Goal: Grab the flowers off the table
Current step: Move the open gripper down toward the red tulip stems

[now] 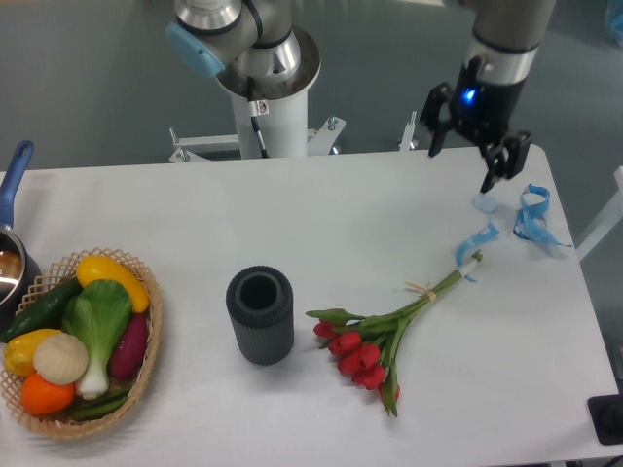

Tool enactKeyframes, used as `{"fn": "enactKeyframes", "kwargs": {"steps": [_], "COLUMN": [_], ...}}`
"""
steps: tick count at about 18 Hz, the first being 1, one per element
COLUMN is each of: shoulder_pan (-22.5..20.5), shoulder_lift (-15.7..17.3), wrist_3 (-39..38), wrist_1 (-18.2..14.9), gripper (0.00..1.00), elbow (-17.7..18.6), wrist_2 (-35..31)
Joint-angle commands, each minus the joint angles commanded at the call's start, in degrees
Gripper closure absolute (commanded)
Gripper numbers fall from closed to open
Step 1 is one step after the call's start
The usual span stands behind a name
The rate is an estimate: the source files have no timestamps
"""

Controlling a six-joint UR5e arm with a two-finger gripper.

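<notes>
The flowers (384,336) lay flat on the white worktop (321,224), just right of the dark ribbed vase (260,315), red heads nearest it. The gripper (465,131) was held above the far edge, jaws spread and empty. The stems near the pale band seemed best grasped; curly blue ribbons (516,219) lay beside the stem tips.

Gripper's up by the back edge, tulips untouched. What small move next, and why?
Probably bring the gripper forward and left, over the stems of the flowers near the pale band. Its jaws stand open, holding nothing, above the table's far right, beside the blue ribbons.
</notes>
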State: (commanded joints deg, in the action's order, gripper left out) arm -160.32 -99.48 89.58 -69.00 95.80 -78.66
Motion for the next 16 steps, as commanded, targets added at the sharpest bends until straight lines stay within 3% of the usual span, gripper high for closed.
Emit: {"fn": "enactKeyframes", "kwargs": {"steps": [4, 7, 16], "shoulder_pan": [2.02, 3.96, 7.12], "shoulder_lift": [-4.83, -9.4, -17.76], "wrist_3": [-1.07, -1.77, -4.59], "wrist_1": [3.86, 9.05, 15.56], "gripper": [0.0, 0.0, 0.0], "elbow": [0.26, 0.53, 0.88], "wrist_2": [0.0, -0.18, -0.18]}}
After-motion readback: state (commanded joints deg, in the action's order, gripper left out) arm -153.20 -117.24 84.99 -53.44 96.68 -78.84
